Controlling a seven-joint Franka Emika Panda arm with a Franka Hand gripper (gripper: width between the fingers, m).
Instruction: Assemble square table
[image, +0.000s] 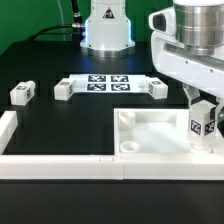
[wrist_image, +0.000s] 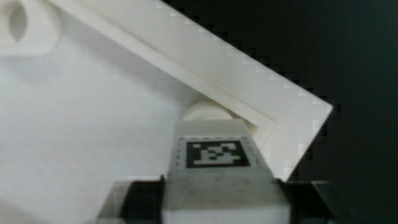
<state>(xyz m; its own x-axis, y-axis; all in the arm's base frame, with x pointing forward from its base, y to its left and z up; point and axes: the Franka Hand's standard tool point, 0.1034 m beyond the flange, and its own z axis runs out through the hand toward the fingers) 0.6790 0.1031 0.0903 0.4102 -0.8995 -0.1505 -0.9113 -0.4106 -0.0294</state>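
Claw (wrist_image: 214, 200) gripping one leg (image: 203, 127) at one tabletop (image: 150, 135) corner, three loose legs (image: 22, 93) (image: 65, 90) (image: 157, 87) well apart

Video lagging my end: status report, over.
Hand shut on leg. Leg upright at tabletop corner, seating unclear. Three loose legs lie apart. Nothing seen blocking.

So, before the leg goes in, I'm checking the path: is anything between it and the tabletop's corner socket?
Nothing visible. The leg in the tool sits right by the corner socket of the tabletop, with no other part between.
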